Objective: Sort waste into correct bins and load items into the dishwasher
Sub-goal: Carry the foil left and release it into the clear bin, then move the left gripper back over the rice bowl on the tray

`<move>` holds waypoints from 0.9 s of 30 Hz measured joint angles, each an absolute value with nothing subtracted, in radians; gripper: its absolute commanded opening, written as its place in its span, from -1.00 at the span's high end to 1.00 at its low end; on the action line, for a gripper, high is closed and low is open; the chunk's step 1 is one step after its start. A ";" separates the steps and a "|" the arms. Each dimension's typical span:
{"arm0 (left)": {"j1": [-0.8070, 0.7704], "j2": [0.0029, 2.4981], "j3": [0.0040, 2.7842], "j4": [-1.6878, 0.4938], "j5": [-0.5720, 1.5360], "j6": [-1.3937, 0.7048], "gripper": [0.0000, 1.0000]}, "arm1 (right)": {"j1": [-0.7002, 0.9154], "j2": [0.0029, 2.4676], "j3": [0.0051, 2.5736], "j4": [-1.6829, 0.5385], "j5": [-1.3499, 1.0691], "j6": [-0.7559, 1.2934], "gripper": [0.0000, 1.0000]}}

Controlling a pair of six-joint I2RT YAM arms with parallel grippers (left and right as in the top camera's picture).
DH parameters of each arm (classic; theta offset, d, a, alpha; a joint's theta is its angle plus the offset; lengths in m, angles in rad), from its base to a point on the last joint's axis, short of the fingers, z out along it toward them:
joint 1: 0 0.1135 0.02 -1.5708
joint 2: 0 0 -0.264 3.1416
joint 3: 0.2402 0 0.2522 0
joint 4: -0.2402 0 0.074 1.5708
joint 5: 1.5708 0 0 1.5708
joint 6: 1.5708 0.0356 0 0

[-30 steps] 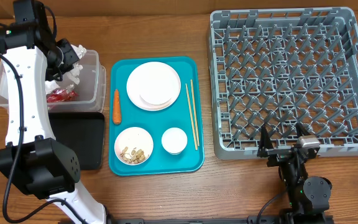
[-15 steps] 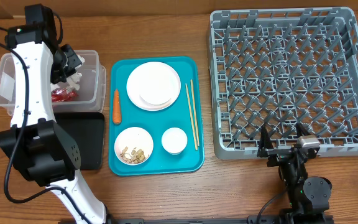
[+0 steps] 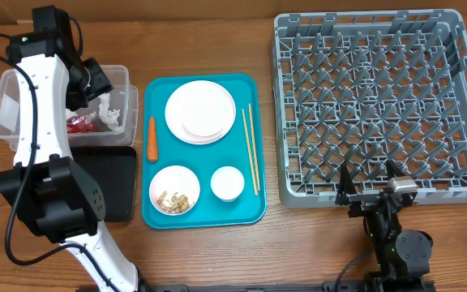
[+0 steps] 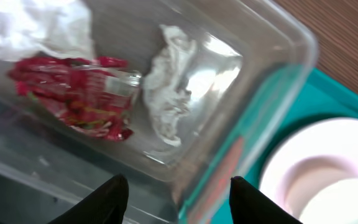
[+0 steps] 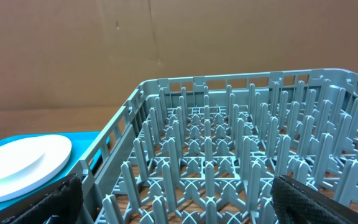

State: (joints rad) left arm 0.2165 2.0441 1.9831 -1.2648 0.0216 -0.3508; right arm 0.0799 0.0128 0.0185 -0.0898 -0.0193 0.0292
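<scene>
Crumpled white tissue (image 4: 166, 93) loose in the clear tub (image 3: 2, 109) just ahead of the left jaws — half parted, gripping nothing — red snack wrapper (image 4: 73, 93) beside it, teal tray (image 3: 254, 203) beyond. Right jaws spread wide, empty, dish rack (image 5: 229, 155) directly ahead.

Legible text: none in any view.
Red snack wrapper (image 4: 67, 93): light printing shows on the crinkled film in the left wrist view, too blurred to yield a word or brand.
Grey dish rack (image 3: 379, 97): moulded plastic in overhead and right wrist views, no lettering or number readable.
</scene>
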 measured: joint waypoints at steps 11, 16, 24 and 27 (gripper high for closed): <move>0.112 1.824 1.992 -1.504 0.106 -0.292 -0.09 | 0.080 0.013 0.019 -0.090 -0.019 0.029 -1.00; 0.011 1.758 1.997 -1.586 0.107 -0.284 -0.07 | 0.080 0.013 0.019 -0.091 -0.019 0.029 -1.00; -0.123 1.758 1.928 -1.627 0.108 -0.284 0.02 | 0.080 0.013 0.019 -0.090 -0.019 0.029 -1.00; -0.168 1.758 1.856 -1.604 0.107 -0.286 0.02 | 0.080 0.013 0.019 -0.090 -0.019 0.030 -1.00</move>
State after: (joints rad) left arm -0.1684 1.7580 1.8557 -1.6035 0.1074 -0.2855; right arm 0.0799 0.0128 0.0185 -0.0898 -0.0185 0.0296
